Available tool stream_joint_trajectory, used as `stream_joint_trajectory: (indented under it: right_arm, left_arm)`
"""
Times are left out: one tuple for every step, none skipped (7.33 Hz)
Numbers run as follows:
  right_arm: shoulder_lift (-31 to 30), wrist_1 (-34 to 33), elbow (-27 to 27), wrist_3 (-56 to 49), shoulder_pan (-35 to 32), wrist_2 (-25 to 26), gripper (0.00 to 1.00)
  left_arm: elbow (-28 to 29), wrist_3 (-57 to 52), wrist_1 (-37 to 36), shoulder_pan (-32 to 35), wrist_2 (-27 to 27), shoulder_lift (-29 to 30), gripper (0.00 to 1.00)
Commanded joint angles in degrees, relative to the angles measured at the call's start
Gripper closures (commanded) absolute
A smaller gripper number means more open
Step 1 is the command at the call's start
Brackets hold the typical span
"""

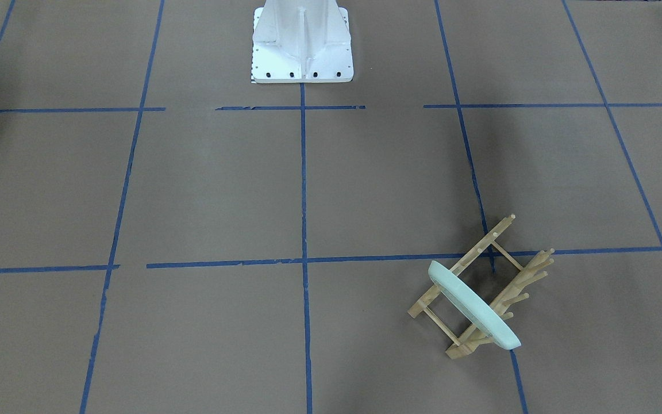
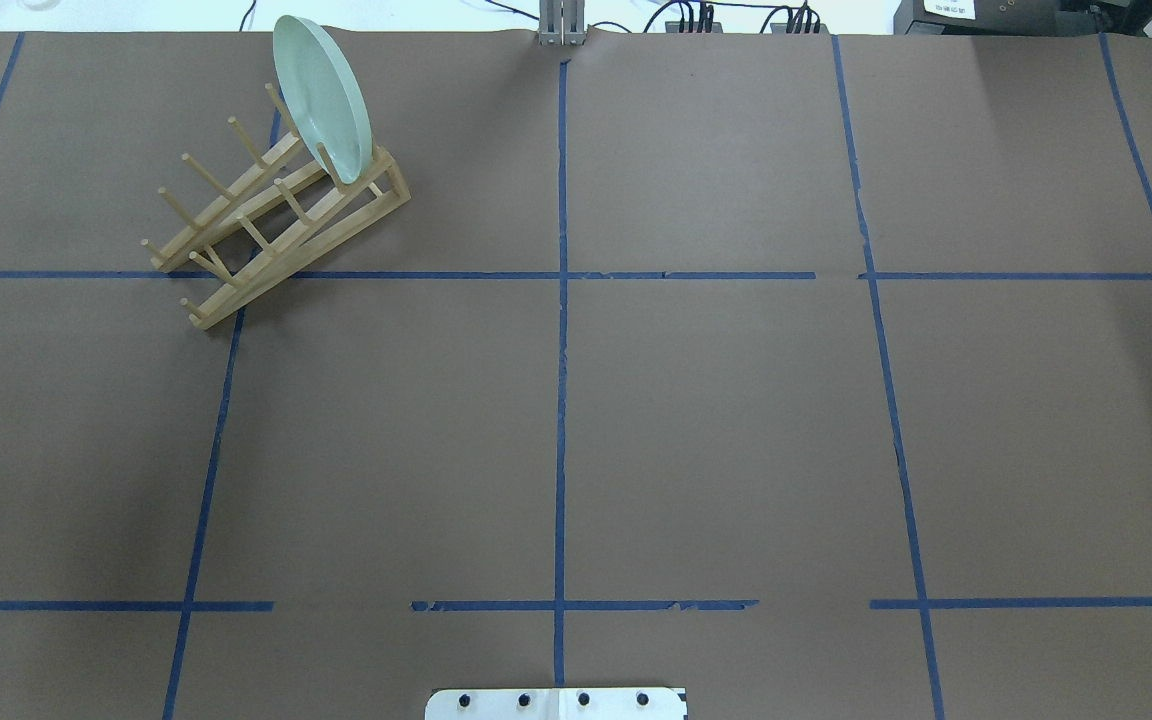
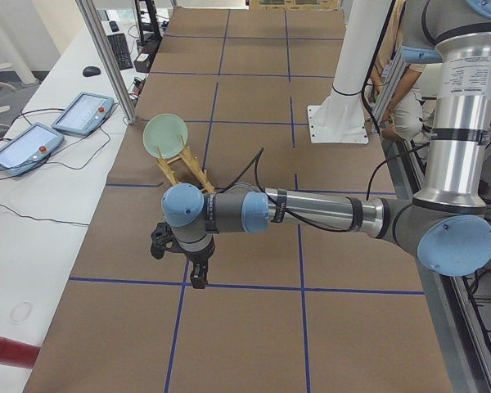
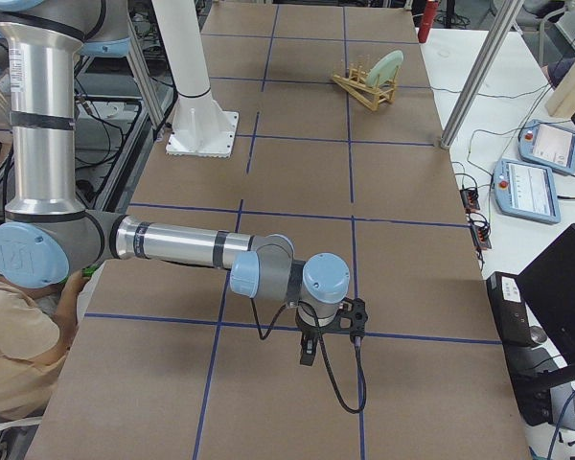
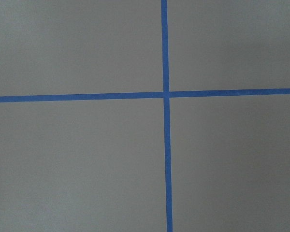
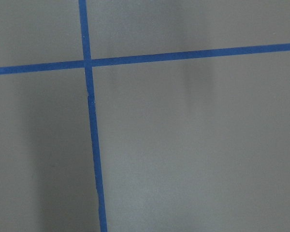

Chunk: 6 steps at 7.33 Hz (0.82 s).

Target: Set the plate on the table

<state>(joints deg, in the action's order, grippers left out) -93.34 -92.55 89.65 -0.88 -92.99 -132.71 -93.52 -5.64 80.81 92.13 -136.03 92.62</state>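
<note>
Dowels of a light wooden rack (image 2: 336,232) hold the plate (image 2: 321,95) on its edge in the end slot, tilted back a little and resting on the rack, not on the desk (image 2: 736,420). Rack and plate sit far out from the white robot base (image 1: 302,52), on the robot's left side, and the rack lies over a crossing of the blue tape lines (image 2: 561,400).

Neither arm reaches into the overhead or front-facing views. Seen from the left end, the left tool (image 3: 198,274) hangs pointing down over the desk just above a tape line, nearer that end than the rack and apart from the plate. Seen from the right end, the right tool (image 4: 307,350) hangs the same way over another tape line, well apart from the rack. I cannot tell whether either tool is spread or closed. Both wrist cameras show only bare desk and a tape crossing
</note>
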Motion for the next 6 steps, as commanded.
stream_joint_trajectory:
  right_arm:
    - [0.00,0.00,0.00,0.00,0.00,0.00,0.00]
    - [0.00,0.00,0.00,0.00,0.00,0.00,0.00]
    - [0.00,0.00,0.00,0.00,0.00,0.00,0.00]
    - [0.00,0.00,0.00,0.00,0.00,0.00,0.00]
    - [0.00,0.00,0.00,0.00,0.00,0.00,0.00]
    - [0.00,0.00,0.00,0.00,0.00,0.00,0.00]
  left_arm:
    - [-0.61,0.10,-1.60,-0.03,-0.03,0.63,0.00]
    - [-2.62,0.11,-2.58,0.06,-0.03,0.98,0.00]
    - [-2.64,0.28,-2.50,0.06,0.15,0.55,0.00]
    - [-3.33,0.19,-2.24,0.06,0.58,0.64,0.00]
    - [-3.08,0.19,-1.80,0.06,0.33,0.98,0.00]
    - [-3.34,0.11,-1.62,0.06,-0.37,0.47,0.00]
